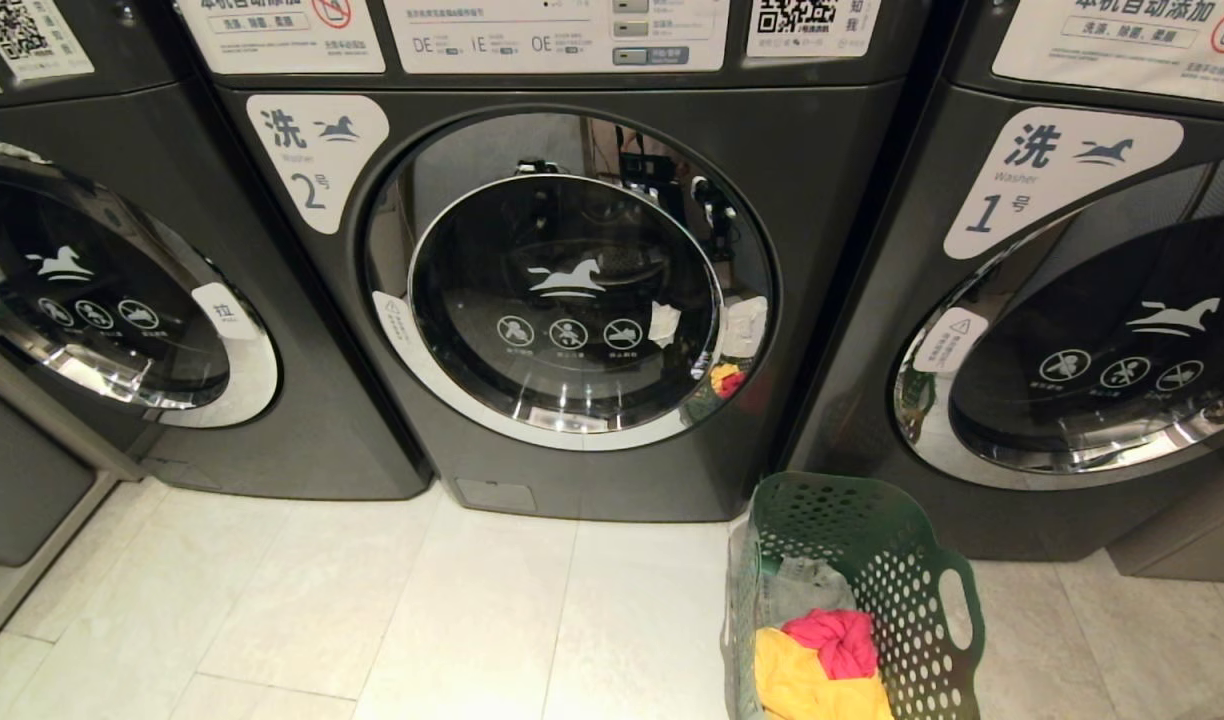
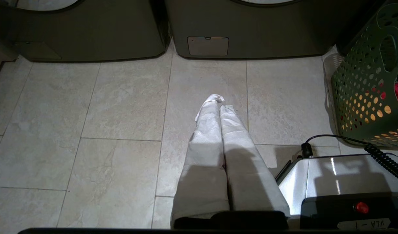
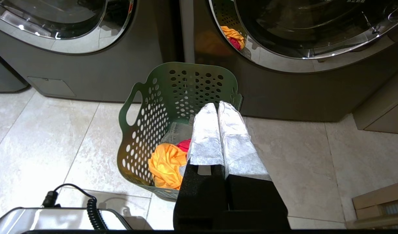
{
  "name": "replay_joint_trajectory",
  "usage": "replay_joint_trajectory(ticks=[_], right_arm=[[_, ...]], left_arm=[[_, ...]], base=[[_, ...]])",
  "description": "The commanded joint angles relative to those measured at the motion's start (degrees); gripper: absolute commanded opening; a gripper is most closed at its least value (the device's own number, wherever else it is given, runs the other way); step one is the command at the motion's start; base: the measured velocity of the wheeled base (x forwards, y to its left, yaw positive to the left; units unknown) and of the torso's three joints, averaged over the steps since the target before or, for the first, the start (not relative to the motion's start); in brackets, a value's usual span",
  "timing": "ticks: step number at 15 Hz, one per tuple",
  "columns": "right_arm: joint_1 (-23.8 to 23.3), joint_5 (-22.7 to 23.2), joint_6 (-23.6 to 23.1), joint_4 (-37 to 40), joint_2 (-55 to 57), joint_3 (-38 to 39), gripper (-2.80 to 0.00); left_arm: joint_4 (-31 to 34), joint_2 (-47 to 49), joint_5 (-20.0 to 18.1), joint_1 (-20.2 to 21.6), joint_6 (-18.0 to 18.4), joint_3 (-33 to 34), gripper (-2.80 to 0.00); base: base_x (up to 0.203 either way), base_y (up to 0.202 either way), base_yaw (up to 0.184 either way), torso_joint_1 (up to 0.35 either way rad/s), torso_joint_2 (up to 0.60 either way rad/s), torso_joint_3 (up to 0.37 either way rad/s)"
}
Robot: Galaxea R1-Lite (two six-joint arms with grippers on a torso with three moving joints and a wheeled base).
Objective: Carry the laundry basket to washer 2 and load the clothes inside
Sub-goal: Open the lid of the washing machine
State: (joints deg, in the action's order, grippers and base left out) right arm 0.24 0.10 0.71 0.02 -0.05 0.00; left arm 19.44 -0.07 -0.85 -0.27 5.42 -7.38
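Pale stone-look tiles form the floor [image 1: 372, 610], filling the lower part of the head view. Three dark grey washers stand on it across the top, washer 2 [image 1: 572, 300] in the centre. The laundry basket [image 1: 872, 600] sits on the tiles at lower right, before the gap between washer 2 and the washer marked 1 [image 1: 1072, 330].

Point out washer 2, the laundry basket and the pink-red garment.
washer 2 [image 1: 572, 300], head view, on its glass door.
laundry basket [image 1: 897, 570], head view, on its perforated inner wall.
pink-red garment [image 1: 837, 640], head view, on its bunched middle.
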Motion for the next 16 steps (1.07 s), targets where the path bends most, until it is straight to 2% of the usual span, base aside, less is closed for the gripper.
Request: replay_joint_trajectory(ticks=[1,16], right_arm=[[0.1,0.1,0.2,0.0,0.1,0.0,-2.80],[0.0,0.1,0.0,0.1,0.1,-0.1,-2.80]], left_arm=[[-0.8,0.2,0.2,0.0,-0.2,0.3,-2.80],[-1.1,0.2,-0.3,0.0,-0.4,0.3,-2.80]], base=[[0.000,0.000,0.000,0.000,0.00,0.000],[0.000,0.000,0.000,0.000,0.00,0.000]])
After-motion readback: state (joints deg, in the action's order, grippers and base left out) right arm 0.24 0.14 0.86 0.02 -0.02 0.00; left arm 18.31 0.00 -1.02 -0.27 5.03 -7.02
